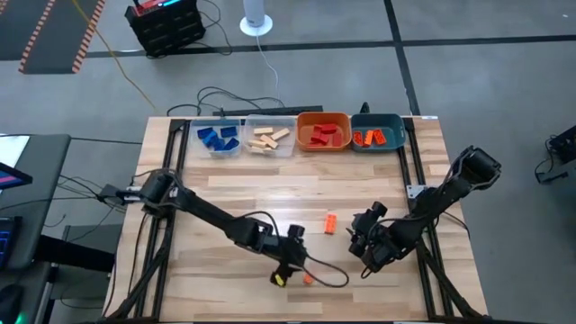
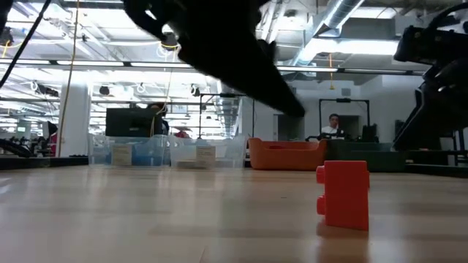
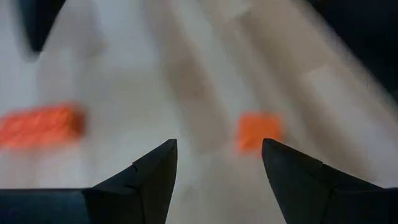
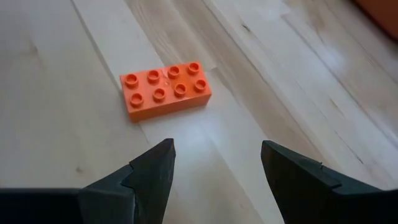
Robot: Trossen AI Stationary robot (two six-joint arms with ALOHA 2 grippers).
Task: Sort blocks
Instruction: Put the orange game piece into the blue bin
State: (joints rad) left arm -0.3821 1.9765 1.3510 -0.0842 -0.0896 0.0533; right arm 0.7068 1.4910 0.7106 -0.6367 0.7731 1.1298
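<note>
Two orange blocks lie loose on the table. A flat studded one shows in the right wrist view. A smaller one stands near the table's near edge and shows upright in the low view. My right gripper is open, just right of the flat block and pointing at it. My left gripper is open above the table near the small block. Its blurred wrist view shows one orange block close ahead and another off to the side.
Along the far edge stand a clear bin of blue blocks, a clear bin of tan blocks, an orange bin of red blocks and a teal bin of orange blocks. A cable loops beside the small block.
</note>
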